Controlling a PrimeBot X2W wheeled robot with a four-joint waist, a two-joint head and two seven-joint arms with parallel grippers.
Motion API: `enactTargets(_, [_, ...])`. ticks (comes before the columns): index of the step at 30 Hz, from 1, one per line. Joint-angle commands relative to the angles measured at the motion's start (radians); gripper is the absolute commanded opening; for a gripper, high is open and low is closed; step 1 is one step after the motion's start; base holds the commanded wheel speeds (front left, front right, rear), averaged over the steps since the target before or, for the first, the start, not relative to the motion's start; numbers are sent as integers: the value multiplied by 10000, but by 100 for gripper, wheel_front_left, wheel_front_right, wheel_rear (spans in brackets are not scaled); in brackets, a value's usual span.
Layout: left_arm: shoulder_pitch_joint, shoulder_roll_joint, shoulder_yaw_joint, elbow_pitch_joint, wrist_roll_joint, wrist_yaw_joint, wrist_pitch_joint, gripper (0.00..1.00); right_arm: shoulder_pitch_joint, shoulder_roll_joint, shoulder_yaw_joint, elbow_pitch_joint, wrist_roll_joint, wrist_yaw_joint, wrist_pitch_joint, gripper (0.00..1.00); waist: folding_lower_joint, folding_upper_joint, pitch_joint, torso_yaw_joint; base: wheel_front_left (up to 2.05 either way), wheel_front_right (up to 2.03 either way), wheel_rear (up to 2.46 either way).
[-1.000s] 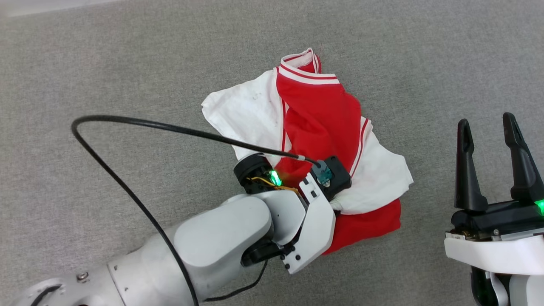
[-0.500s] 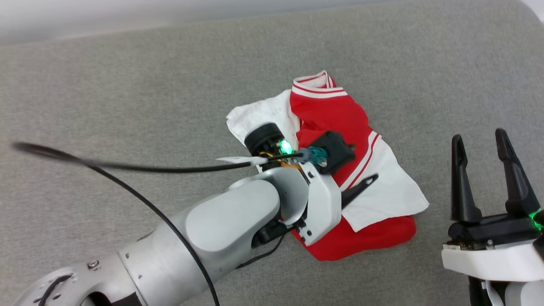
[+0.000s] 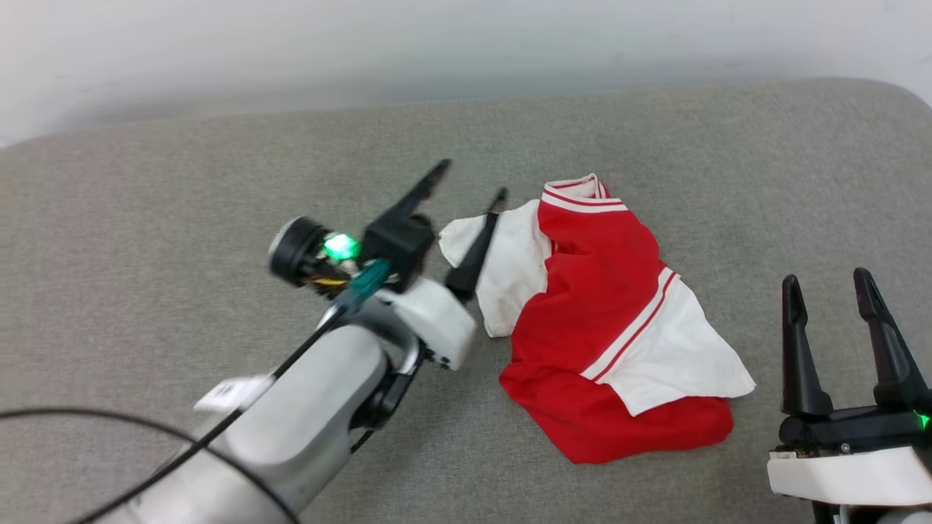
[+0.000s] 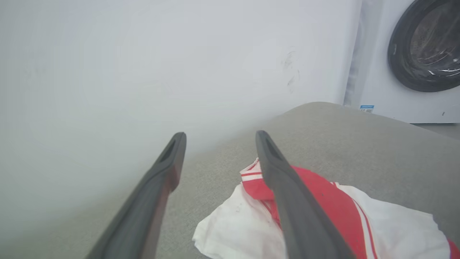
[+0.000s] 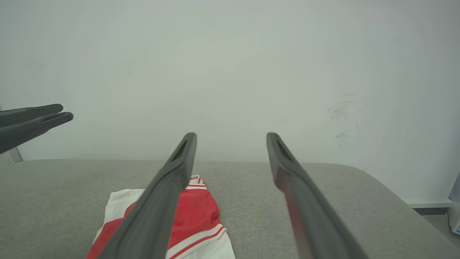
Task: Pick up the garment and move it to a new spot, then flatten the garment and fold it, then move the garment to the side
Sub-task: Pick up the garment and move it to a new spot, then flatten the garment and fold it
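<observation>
I see the garment [image 3: 604,320] lying in a loose, rumpled bundle on the grey surface [image 3: 182,218]. Its red body faces up, white sleeves spill out on both sides, and the striped collar is at the end nearest the wall [image 3: 437,44]. My left claw [image 3: 472,178] sits at the garment's left edge, fingers spread wide and holding nothing; in the head view one finger crosses over the white sleeve. My right claw [image 3: 826,276] stands to the garment's right, apart from it, also spread and empty. Beyond the garment, past the surface's corner, a washing machine [image 4: 424,46] shows.
</observation>
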Motion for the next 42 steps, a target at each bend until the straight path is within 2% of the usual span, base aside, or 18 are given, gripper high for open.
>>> enactTargets(1, [281, 78, 342, -319, 261, 235, -61, 100, 88, 5, -54, 50, -35, -3, -21, 100, 1, -1, -125, 117, 0, 0, 0])
enactTargets(4, [1476, 335, 1468, -1170, 845, 809, -54, 100, 195, 5, -172, 86, -28, -3, -21, 100, 1, -1, -235, 231, 0, 0, 0])
enactTargets(7, [2576, 515, 2534, -1818, 1515, 1180, -53, 100, 280, 5, -245, 117, -64, -3, -21, 100, 1, -1, -346, 340, 0, 0, 0])
enactTargets(11, [4073, 474, 3827, -2415, 2216, 1388, -55, 100, 397, 5, -294, 171, -33, -3, -22, 100, 1, -1, -476, 439, 0, 0, 0])
enactTargets(14, [5072, 275, 4726, -2735, 2648, 1340, -56, 100, 469, 5, -337, 227, 26, -3, -21, 100, 1, -1, -573, 491, 0, 0, 0])
enactTargets(18, [6224, -57, 5743, -3024, 3200, 1169, -57, 100, 575, 5, -387, 362, 188, -3, -22, 100, 1, -1, -724, 551, 0, 0, 0])
enactTargets(27, [7985, -909, 7373, -3345, 4378, 185, -58, 100, 985, 5, -360, 734, 554, -3, -22, 100, 1, -1, -1097, 661, 0, 0, 0])
enactTargets(42, [9325, -1992, 8530, -3139, 5659, -835, -58, 100, 1657, 5, -224, 1048, 738, -3, -20, 100, 1, -1, -1526, 637, 0, 0, 0])
